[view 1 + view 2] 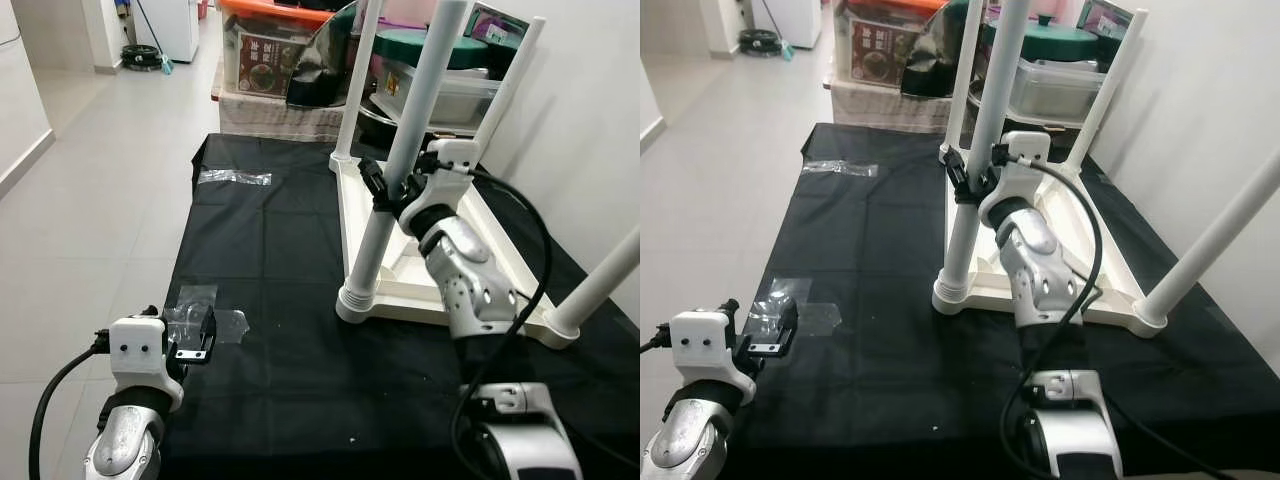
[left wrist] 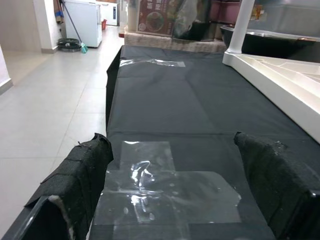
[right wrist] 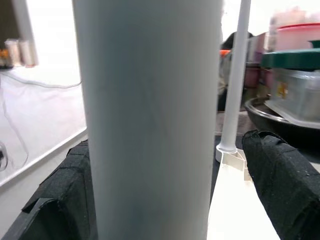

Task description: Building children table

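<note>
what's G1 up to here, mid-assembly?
Yes. A white children's table lies upside down on a black-covered surface, with its legs pointing up. The right gripper is around the near-left leg, fingers either side of it; whether they are clamped on it is unclear. The left gripper is open and hovers low over a patch of clear tape at the near-left of the cover, holding nothing. Storage boxes sit beyond.

White table with white legs, black cloth, clear tape, pale grey floor tiles
</note>
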Available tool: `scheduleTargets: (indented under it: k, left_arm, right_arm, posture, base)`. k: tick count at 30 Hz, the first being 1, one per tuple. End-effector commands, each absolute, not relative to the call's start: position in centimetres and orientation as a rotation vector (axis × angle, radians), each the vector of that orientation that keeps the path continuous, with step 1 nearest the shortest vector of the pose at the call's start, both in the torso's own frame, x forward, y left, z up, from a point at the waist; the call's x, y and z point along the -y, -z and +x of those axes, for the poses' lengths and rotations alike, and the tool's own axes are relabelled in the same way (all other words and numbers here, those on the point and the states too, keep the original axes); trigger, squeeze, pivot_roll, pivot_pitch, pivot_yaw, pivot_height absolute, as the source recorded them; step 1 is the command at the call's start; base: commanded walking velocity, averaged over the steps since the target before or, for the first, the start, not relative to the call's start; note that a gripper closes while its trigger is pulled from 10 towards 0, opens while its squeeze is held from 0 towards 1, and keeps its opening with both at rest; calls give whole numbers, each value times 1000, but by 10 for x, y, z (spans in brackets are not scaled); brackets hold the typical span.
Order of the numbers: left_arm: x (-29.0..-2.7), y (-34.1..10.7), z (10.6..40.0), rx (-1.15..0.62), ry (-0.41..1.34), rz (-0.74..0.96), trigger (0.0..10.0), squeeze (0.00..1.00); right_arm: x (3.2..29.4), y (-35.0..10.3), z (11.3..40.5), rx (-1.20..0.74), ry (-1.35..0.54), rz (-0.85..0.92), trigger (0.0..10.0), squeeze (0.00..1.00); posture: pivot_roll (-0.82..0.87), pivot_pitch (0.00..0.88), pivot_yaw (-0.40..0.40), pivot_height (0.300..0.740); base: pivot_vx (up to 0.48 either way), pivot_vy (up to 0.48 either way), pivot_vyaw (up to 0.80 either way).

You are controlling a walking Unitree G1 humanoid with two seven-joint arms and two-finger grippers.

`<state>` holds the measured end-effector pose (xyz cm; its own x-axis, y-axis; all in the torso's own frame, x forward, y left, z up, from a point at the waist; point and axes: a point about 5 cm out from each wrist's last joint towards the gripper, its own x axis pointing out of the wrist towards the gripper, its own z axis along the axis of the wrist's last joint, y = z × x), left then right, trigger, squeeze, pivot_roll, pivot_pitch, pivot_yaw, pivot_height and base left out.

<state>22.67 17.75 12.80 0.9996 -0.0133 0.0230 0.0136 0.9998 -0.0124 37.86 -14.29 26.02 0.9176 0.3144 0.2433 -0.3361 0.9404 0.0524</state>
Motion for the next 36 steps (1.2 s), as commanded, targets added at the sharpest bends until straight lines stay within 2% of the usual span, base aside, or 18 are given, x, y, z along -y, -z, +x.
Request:
scheduleTargets:
  k: [1,7,11,14,16,17,18,19,20,33,36]
  left_arm:
    - [-174,-126,228,20,26,-14,10000,0]
    - [-173,-125,228,21,24,-12,10000,0]
    - [-174,-125,227,22,24,-11,10000,0]
    - [-174,-125,227,22,24,-10,10000,0]
    - [-174,-125,227,21,24,-10,10000,0]
    - [-174,-125,227,21,24,-8,10000,0]
    - [-174,-125,226,21,25,-7,10000,0]
    - [-174,-125,226,21,25,-7,10000,0]
    - [-174,-125,226,22,25,-6,10000,0]
    - [-173,-125,225,22,17,-7,10000,0]
    - [-172,-125,224,20,16,-10,10000,0]
  right_arm:
    - [146,-258,385,215,-376,32,10000,0]
    - [151,-252,397,118,-505,3,10000,0]
    - [144,-243,392,43,-765,22,10000,0]
    - [144,-240,392,21,-834,13,10000,0]
    - [145,-239,391,0,-891,2,9608,0]
    - [147,-239,392,-16,-928,-4,7765,0]
    - [148,-241,394,-26,-945,-5,2745,0]
    - [148,-241,394,-26,-945,-5,2745,0]
    - [151,-244,397,-23,-930,-6,0,0]
    - [165,-244,405,-25,-798,8,0,0]
    - [171,-231,409,-36,-633,52,0,0]
  posture:
    - [76,0,-171,740]
    - [84,0,-179,740]
    - [86,0,-180,740]
    - [91,0,-183,740]
    - [94,0,-182,740]
    - [97,0,-184,740]
    - [99,0,-186,740]
    - [99,0,-186,740]
    - [104,0,-191,740]
    - [109,0,-204,740]
    - [108,0,-205,740]
  base:
    - [0,0,0]
    - [0,0,0]
    - [0,0,0]
    - [0,0,0]
    - [0,0,0]
    - [0,0,0]
    - [0,0,0]
    - [0,0,0]
    - [0,0,0]
    - [0,0,0]
    - [0,0,0]
